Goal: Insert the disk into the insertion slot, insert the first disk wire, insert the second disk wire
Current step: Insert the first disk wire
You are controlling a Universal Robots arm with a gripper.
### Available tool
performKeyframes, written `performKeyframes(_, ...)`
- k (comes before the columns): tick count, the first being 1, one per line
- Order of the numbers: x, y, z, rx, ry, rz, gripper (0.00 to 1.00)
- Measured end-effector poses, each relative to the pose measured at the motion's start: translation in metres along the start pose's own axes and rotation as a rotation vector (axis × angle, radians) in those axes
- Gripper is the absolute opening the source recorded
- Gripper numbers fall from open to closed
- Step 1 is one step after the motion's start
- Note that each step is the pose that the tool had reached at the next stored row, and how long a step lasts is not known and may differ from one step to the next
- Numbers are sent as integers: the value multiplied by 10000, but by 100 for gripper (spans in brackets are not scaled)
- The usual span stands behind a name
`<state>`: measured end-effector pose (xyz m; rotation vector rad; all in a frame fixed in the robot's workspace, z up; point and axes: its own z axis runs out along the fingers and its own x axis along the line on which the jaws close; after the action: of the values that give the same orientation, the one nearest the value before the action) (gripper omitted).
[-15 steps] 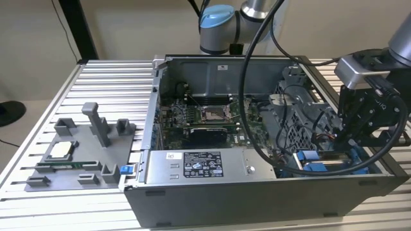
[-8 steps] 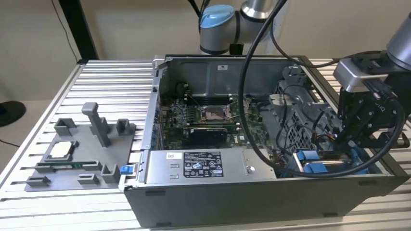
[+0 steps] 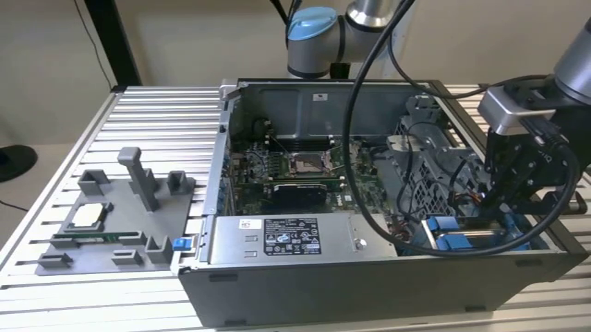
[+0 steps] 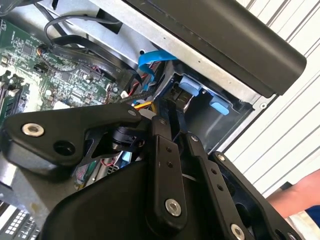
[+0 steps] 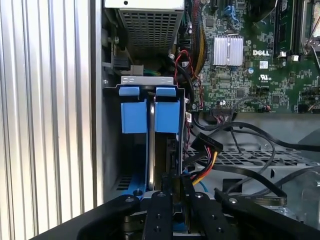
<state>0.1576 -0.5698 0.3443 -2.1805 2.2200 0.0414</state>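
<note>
Room tight around the slot: grey sheet-metal walls on every side, two smooth blue plastic tabs at one end with a thin silver strip between them. Sits at four o'clock inside the open computer case in the exterior view, tucked into the corner. Crowded along one edge by loose black cables and a bundle of red and yellow wires.

Gripper reaching straight down into that corner, arm and black hose looping above it. Fingers drawn close, clamped on a slim black piece that pokes past the tips into the slot; cannot tell whether a wire end. Cannot tell whether the disk sits inside.

More freedom outside the case: ribbed aluminium table spreading from nine to eleven o'clock of the case, with a matte grey plastic tray at eight.

Seen in the first wrist view: green circuit board, finned silver heat sink, perforated metal cage. Seen in the second wrist view: flat bright-blue cable curling over the slot's rim, glossy black outer panel of the case, and a person's arm beyond it over the table ribs. Seen in the exterior view: grey power box with a white label at eight o'clock of the case.
</note>
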Motion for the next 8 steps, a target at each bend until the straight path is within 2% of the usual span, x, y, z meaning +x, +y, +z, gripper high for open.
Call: performKeyframes(8,1,0,20,29,1,-7,0)
